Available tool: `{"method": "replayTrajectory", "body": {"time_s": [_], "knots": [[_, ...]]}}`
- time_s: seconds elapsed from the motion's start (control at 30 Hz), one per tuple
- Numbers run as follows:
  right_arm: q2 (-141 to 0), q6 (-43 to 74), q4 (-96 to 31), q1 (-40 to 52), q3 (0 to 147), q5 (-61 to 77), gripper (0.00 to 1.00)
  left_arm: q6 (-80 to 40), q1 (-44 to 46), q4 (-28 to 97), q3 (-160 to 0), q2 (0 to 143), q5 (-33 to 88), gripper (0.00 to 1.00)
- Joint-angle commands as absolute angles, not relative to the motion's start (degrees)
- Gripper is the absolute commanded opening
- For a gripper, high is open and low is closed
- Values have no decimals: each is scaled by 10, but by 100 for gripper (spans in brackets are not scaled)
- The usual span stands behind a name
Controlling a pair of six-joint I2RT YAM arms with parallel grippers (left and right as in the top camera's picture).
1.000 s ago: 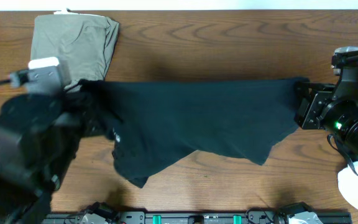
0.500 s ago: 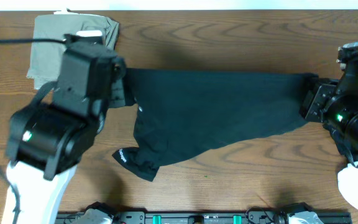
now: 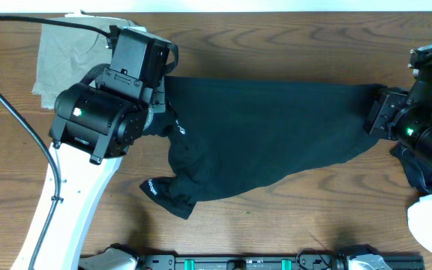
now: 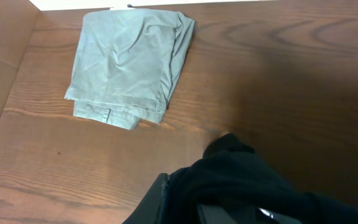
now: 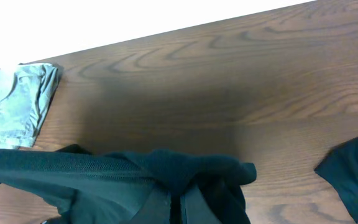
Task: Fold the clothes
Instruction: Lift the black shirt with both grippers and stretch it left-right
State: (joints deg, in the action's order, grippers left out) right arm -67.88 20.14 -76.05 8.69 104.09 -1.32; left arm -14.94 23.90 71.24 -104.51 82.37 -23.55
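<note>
Overhead, the black shirt (image 3: pixel 268 135) stretched across the worktop (image 3: pixel 276 45) between the left claw (image 3: pixel 162 94) and right claw (image 3: pixel 375 114), each clamped on one end, near the folded khaki garment (image 3: pixel 62 56).

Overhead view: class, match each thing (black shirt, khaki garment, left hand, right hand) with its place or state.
Things:
1 black shirt
2 khaki garment
3 left hand
4 right hand

Places or states:
A folded, lying by itself at the far left
B shut on the shirt's end nearest the khaki garment
C stretched between both hands
D shut on the shirt's end farthest from the khaki garment

Pairs: 1-C, 2-A, 3-B, 4-D
</note>
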Motion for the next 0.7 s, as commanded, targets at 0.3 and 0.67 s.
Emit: {"method": "replayTrajectory", "body": {"time_s": [0.3, 0.67], "knots": [[-678, 203, -761, 74, 1049, -63, 1, -146, 151, 707, -1053, 820, -277, 13], [-695, 203, -761, 74, 1049, -62, 1, -146, 144, 704, -1053, 820, -277, 22]]}}
